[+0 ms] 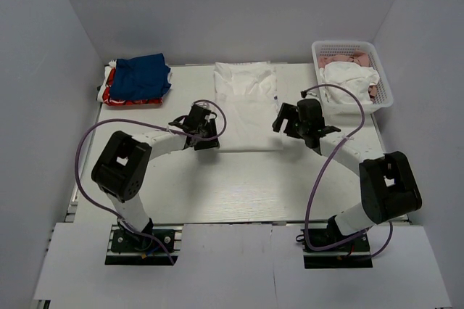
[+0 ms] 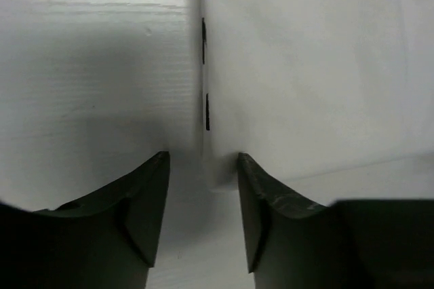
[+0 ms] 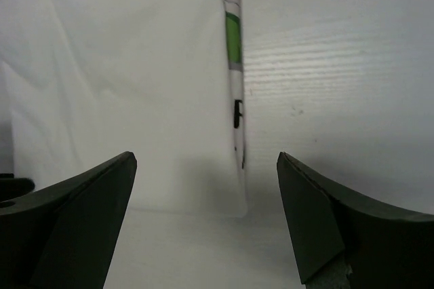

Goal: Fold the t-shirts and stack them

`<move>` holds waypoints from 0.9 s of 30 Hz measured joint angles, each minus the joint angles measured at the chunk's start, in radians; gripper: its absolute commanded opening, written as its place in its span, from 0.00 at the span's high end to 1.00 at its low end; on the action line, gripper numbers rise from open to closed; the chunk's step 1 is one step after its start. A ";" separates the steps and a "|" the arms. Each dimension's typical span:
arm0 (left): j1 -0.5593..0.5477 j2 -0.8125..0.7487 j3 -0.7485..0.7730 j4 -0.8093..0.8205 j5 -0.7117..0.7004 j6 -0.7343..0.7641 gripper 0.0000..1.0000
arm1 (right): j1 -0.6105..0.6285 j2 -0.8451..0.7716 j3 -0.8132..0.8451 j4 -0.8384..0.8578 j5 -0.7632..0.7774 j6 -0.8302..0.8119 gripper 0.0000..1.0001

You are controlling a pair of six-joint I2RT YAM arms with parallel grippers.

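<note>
While it lies folded, the white t-shirt (image 1: pixel 246 106) runs near-to-far

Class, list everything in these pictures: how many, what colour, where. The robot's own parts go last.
white t-shirt: one, white, folded, middle of the table.
blue t-shirt: one, royal blue, top of the pile at the far left corner.
red t-shirt: one, red, under the blue one.
basket: one, white, far right corner.
white cloth: white, in the basket; count unclear.
pink cloth: pink, in the basket behind the white; count unclear.
table: one, white.
cables: two, purple, one looping along each arm.
left arm: one, black and white, jaws apart astride the white shirt's near left corner.
right arm: one, black and white, jaws wide open over its near right corner.
</note>
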 measured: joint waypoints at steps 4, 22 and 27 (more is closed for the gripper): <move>0.000 0.036 0.020 0.018 0.040 0.014 0.59 | -0.011 -0.005 -0.054 -0.032 -0.001 0.016 0.10; -0.004 0.036 0.005 0.033 0.099 0.031 1.00 | -0.012 0.044 -0.079 -0.102 -0.059 0.074 0.41; -0.004 0.012 -0.025 0.040 0.103 0.032 1.00 | -0.011 0.067 -0.094 -0.100 -0.120 0.089 0.66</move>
